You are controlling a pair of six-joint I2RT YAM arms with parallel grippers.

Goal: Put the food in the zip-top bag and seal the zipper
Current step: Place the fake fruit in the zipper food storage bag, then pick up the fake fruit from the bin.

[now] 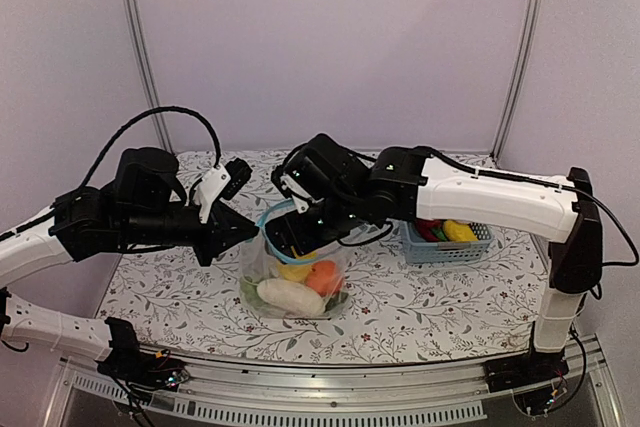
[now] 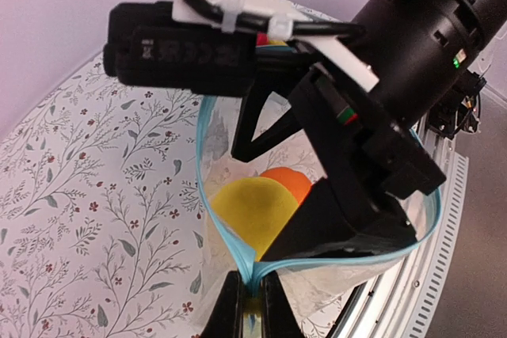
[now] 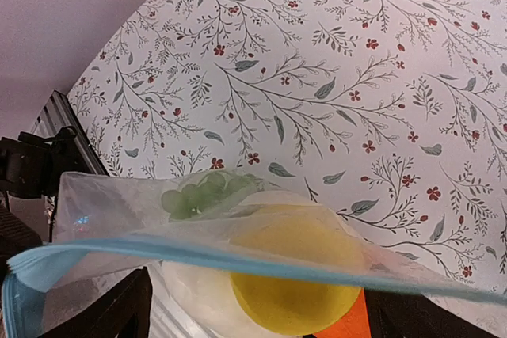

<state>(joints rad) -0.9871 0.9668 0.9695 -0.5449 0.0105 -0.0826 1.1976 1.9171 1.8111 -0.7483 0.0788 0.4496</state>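
The zip-top bag (image 1: 295,282) stands midway along the table's (image 1: 170,287) front edge, already holding a white radish (image 1: 290,296), orange (image 1: 323,275), lemon (image 3: 289,275) and green bunch (image 3: 202,193). The left gripper (image 2: 252,306) is clamped on one end of the zipper (image 2: 226,231). The right gripper (image 3: 269,318) hangs in the mouth, fingers apart and empty. More toy food (image 1: 450,230) (red, yellow) waits in the basket (image 1: 445,250) by the right edge, and sealing has not begun.

No text, label or number can be read; marks on the black housing (image 2: 170,51) (beside the cable) are illegible.
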